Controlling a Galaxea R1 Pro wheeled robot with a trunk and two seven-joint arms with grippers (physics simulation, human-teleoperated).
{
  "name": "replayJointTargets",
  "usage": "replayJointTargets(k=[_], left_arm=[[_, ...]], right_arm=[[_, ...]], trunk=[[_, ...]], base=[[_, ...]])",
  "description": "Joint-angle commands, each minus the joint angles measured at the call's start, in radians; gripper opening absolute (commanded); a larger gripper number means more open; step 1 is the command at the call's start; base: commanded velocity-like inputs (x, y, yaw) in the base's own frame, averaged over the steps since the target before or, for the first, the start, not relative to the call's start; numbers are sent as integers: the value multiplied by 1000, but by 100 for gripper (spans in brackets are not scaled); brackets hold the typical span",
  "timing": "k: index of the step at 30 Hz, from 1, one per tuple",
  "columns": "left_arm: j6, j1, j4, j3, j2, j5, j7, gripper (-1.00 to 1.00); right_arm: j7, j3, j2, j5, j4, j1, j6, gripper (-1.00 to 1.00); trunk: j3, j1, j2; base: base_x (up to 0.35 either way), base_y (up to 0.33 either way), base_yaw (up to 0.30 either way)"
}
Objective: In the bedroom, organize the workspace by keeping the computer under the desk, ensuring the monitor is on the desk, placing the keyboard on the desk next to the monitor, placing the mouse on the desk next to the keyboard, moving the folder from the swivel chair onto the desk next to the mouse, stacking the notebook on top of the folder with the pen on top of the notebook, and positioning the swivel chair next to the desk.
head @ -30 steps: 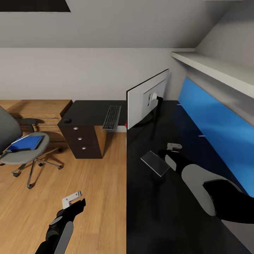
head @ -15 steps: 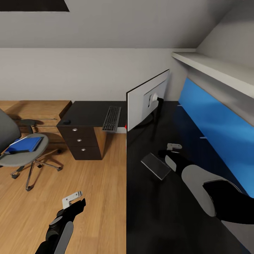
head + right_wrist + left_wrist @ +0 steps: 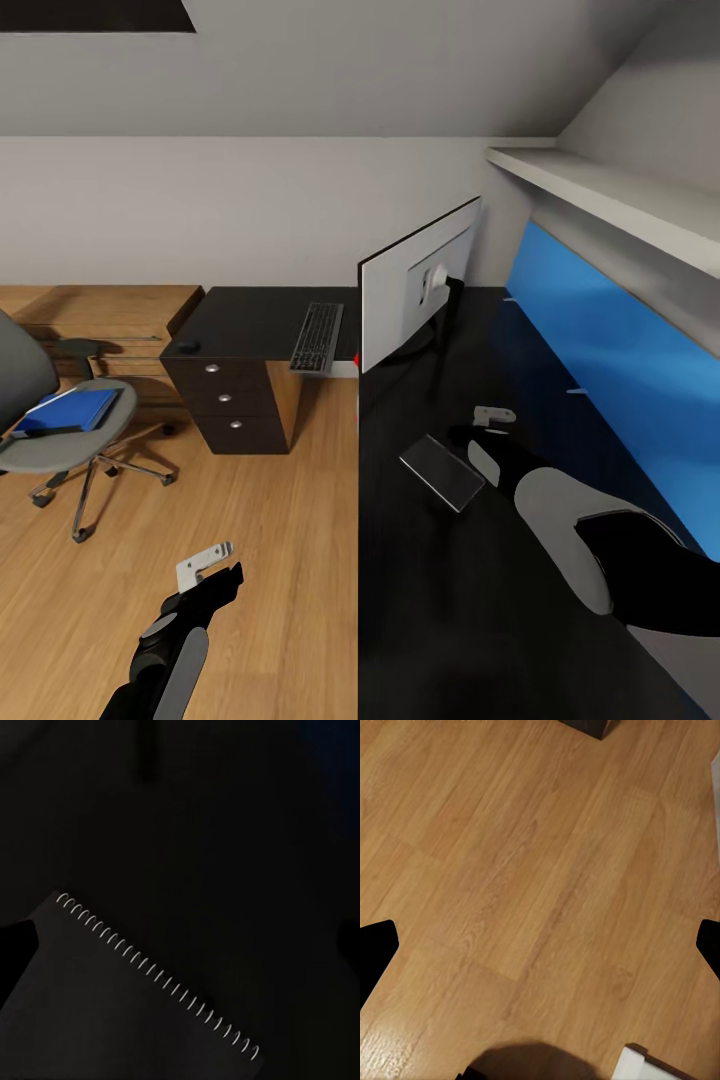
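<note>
While the right tool [image 3: 492,414] hovers released above the counter [image 3: 440,590] beside the notebook [image 3: 441,471], the left tool [image 3: 205,563] hangs released over the wooden floor [image 3: 290,540]; the folder [image 3: 66,409] lies on the swivel chair [image 3: 45,420]; the keyboard [image 3: 318,335] and the monitor [image 3: 415,283] sit on the counter.

Black arms, grey shells, pale grey pincer [image 3: 205,563]

notebook [image 3: 441,470] flat on desk [image 3: 430,600] | folder [image 3: 70,408] on swivel chair [image 3: 50,440] (blue)
</note>
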State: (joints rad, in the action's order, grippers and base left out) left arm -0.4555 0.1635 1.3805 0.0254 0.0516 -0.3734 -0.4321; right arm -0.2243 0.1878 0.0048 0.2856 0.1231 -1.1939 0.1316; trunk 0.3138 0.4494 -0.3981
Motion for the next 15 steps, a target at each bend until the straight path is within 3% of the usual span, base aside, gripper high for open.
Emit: replayJointTargets(k=[1, 15], left_arm=[[-3, 1, 2, 1, 1, -10, -6, 100], [-3, 1, 2, 1, 1, -10, -6, 100]], right_arm=[[-6, 9, 0, 7, 2, -1, 6, 100], [-6, 7, 0, 7, 1, 0, 6, 100]], trunk=[[2, 1, -2], [15, 1, -2]], base=[[0, 0, 0], [0, 0, 0]])
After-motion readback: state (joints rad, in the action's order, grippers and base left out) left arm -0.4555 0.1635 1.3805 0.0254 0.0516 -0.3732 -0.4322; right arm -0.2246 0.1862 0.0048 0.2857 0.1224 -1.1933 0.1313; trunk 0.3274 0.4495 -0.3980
